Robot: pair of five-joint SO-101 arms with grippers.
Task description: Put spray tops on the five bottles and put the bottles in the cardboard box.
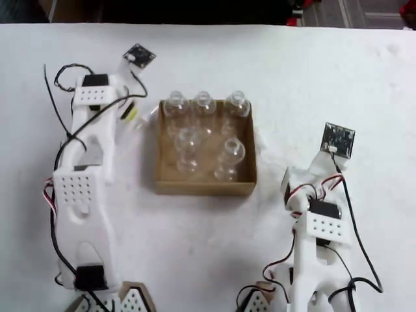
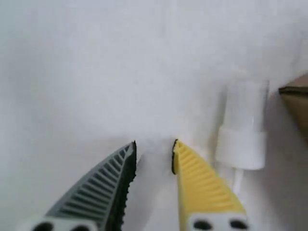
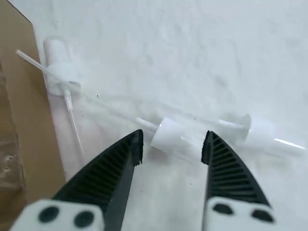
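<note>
The left pincer (image 2: 154, 153) has its fingers apart, one grey and one yellow, with nothing between them. The tips are low over the white surface (image 2: 96, 57). Just beside the outer face of the yellow finger is a white spray top (image 2: 242, 130), its thin tube running along that finger. Contact between the two cannot be told. Past this spray top, a corner of the cardboard box (image 2: 296, 103) shows close by.

The right pincer (image 3: 173, 144) has both black fingers apart and grips nothing. A second spray top (image 3: 171, 135) lies on its side on the surface in the gap between the fingertips. Contact with either finger cannot be confirmed. A third spray top (image 3: 257, 131) lies roughly in line with it, just beyond one finger. A fourth spray top (image 3: 60, 65) lies farther out, next to the wall of the cardboard box, its thin tube pointing back toward the pincer.

In the high view, the cardboard box sits open on the surface between the two arms. The left arm (image 1: 84, 162) is stretched along one side of it, with the yellow finger near the box's far corner. The right arm (image 1: 318, 227) is set back on the other side. Five clear bottles (image 1: 203, 104) sit inside the box, three in the far row and two in the near row. Their necks look bare.
</note>
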